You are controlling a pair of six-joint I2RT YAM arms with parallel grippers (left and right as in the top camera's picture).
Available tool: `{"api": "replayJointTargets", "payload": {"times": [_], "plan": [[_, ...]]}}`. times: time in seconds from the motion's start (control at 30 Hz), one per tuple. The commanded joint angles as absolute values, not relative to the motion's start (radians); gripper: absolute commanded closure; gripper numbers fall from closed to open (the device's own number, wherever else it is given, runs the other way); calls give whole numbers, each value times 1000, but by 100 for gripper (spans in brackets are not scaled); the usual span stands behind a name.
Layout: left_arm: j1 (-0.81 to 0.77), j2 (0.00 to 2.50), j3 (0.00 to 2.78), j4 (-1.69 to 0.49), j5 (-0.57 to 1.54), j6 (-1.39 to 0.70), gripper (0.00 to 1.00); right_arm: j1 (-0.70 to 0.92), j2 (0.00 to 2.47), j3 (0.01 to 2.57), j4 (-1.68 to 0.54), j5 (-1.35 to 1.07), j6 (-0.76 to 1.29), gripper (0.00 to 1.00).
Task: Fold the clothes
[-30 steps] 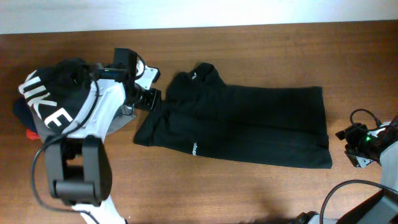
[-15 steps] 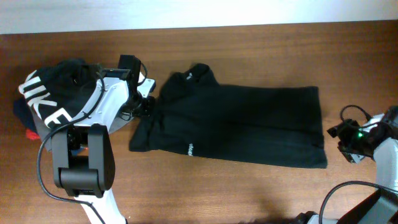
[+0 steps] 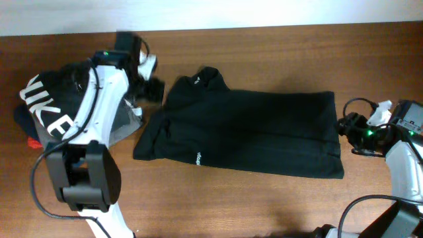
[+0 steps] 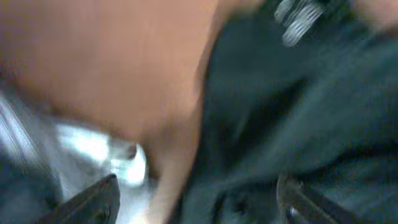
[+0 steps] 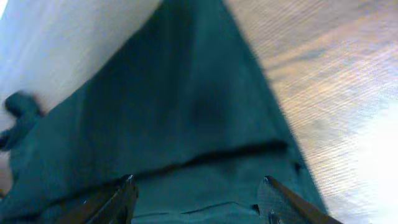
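Observation:
The plain black T-shirt (image 3: 251, 132) lies folded lengthwise across the middle of the table, collar and white neck label at the upper left, tiny white logo near its front edge. My left gripper (image 3: 153, 89) is open at the shirt's left collar edge; its blurred wrist view shows the black fabric (image 4: 292, 118) between and beyond the fingers (image 4: 198, 202). My right gripper (image 3: 345, 125) is open at the shirt's right hem; its wrist view shows the fabric (image 5: 180, 118) spread under the open fingers (image 5: 198, 196).
A black garment with big white "NIKE" letters (image 3: 49, 106) is piled at the far left over a grey folded garment (image 3: 125, 125). Bare wooden table (image 3: 218, 205) runs along the front. A white wall borders the table's back edge.
The left gripper moved up and back toward the collar's left edge. The right gripper moved left and up onto the shirt's right hem. The shirt shifted slightly left.

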State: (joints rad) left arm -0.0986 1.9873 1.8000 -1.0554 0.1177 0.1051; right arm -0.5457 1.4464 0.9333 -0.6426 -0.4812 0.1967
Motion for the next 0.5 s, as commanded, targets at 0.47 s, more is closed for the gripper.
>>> {"api": "replayJointTargets", "payload": {"times": [0.47], "plan": [[-296, 2237, 1847, -631, 269, 370, 35, -503, 1433, 949, -676, -538, 146, 32]]}}
